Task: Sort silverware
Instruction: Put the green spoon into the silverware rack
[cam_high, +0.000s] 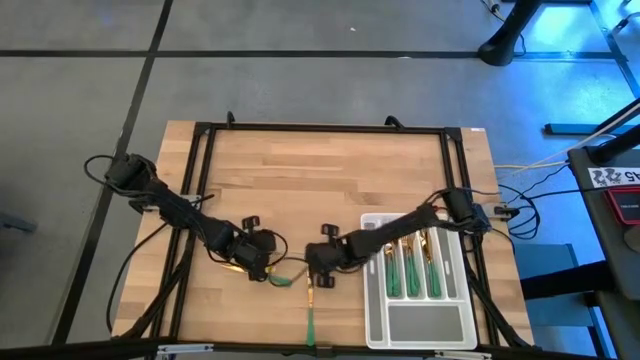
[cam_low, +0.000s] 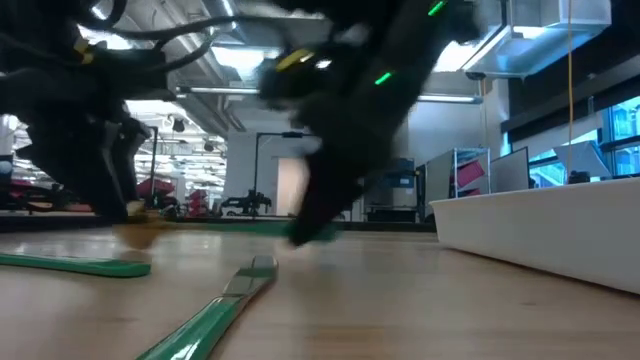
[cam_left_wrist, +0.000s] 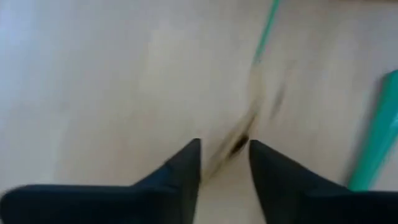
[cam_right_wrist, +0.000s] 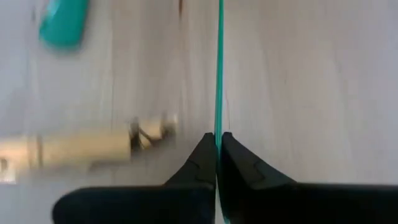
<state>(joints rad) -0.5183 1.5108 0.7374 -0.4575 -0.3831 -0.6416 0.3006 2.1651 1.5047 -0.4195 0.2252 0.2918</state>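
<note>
The silverware has gold heads and slim green handles. Several pieces lie in the pale grey tray's (cam_high: 378, 325) far compartments (cam_high: 412, 268). One piece (cam_high: 309, 312) lies on the table with its handle toward the near edge, also seen in the low view (cam_low: 205, 320). My right gripper (cam_high: 317, 272) (cam_right_wrist: 218, 140) is beside its head end, shut on a thin green handle. My left gripper (cam_high: 260, 268) (cam_left_wrist: 225, 149) is open, low over the table, with its fingers on either side of a blurred gold piece (cam_left_wrist: 239, 140). Another green handle (cam_low: 75, 264) rests flat near it. My right gripper pinches a slim green handle (cam_right_wrist: 219, 118) between its two fingertips. The handle shows edge-on and runs straight ahead along the fingers' line. The fingers slant down from the table's right side. Whether the piece is lifted clear of the table, I cannot tell.
The tray (cam_low: 540, 235) stands at the table's right near corner, and its wide near compartment (cam_high: 420, 322) holds nothing. A gold head (cam_right_wrist: 93, 149) and a green handle end (cam_right_wrist: 62, 25) lie just beside the right gripper. Bare wood spreads across the table's far half (cam_high: 320, 170).
</note>
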